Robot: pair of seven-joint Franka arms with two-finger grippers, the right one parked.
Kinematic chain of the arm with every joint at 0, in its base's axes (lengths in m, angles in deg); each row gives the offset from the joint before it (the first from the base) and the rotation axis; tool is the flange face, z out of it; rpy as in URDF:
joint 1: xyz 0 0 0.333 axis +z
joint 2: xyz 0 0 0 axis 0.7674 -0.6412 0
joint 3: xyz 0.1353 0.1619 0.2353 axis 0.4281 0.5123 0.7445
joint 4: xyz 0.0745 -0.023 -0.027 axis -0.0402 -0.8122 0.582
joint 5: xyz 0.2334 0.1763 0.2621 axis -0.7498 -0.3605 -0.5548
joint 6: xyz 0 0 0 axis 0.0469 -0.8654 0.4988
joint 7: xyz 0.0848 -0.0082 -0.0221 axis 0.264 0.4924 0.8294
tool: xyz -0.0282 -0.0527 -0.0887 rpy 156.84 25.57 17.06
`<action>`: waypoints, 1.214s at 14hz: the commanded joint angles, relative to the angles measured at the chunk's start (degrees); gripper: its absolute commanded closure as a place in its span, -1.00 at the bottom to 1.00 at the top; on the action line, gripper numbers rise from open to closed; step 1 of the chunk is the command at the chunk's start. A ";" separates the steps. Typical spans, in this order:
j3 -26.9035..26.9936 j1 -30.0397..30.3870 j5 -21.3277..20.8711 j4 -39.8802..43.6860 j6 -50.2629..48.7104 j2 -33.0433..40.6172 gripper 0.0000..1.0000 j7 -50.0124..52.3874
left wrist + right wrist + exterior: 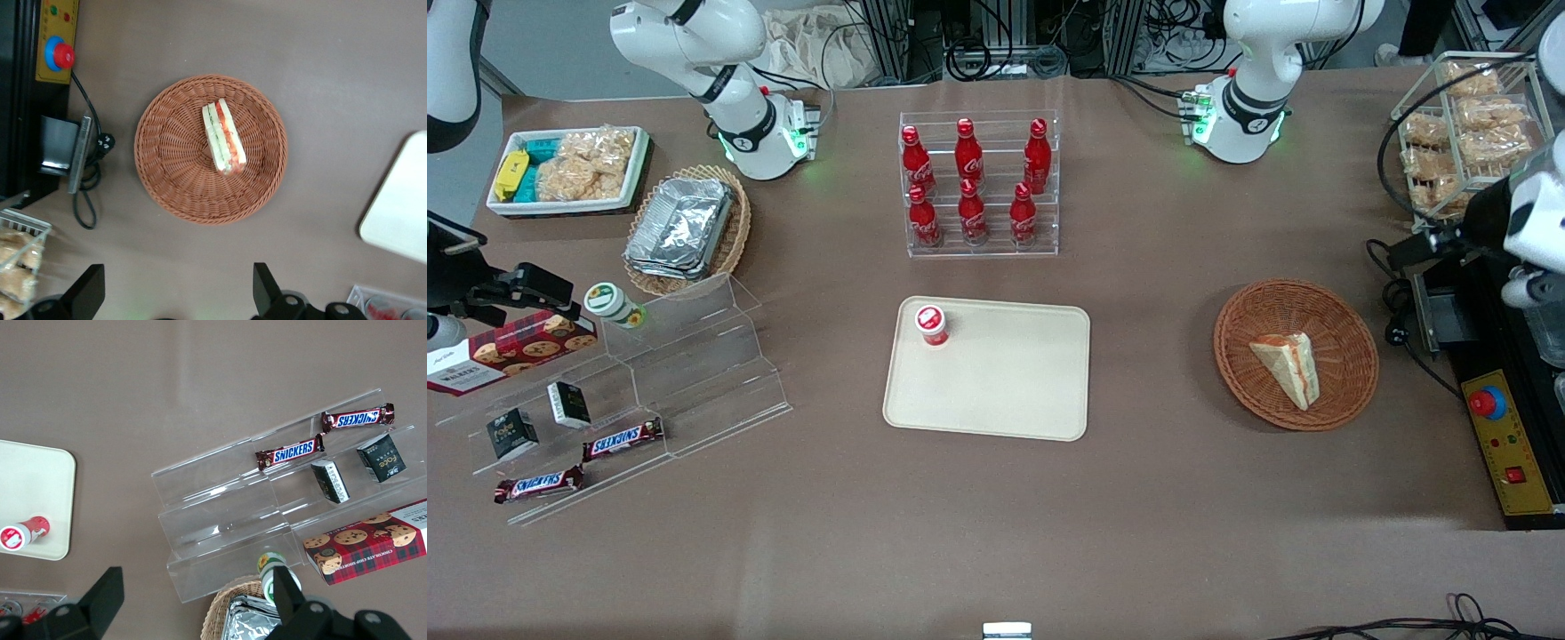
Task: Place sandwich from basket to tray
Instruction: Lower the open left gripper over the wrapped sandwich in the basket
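End effector (177,293) spread wide, empty, apparently well above the basket (167,173). Sandwich (223,137) lies inside it, ungrasped. Tray (1005,391) sits toward worktop middle, holding one small red-capped bottle (931,324). Pick and transfer remain.

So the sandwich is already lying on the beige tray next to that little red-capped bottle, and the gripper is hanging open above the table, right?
Not quite. The sandwich lies in the round wicker basket, not on the tray, as the front view shows. The little red-capped bottle does stand on the tray, alone. The rest holds: the gripper hangs open above the table, over the basket.
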State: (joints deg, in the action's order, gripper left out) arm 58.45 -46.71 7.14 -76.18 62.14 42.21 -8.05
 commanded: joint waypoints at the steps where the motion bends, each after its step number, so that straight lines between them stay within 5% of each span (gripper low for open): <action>1: -0.07 0.28 1.54 0.39 3.57 -4.96 -1.00 3.56; 10: 0.02 0.37 3.66 -14.19 30.37 -14.99 -1.00 9.01; 17: -0.07 0.11 3.75 -19.83 42.08 -20.35 -1.00 11.11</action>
State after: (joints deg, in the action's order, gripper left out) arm 58.54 -46.55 10.12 -94.49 101.35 22.54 1.40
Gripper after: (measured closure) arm 0.000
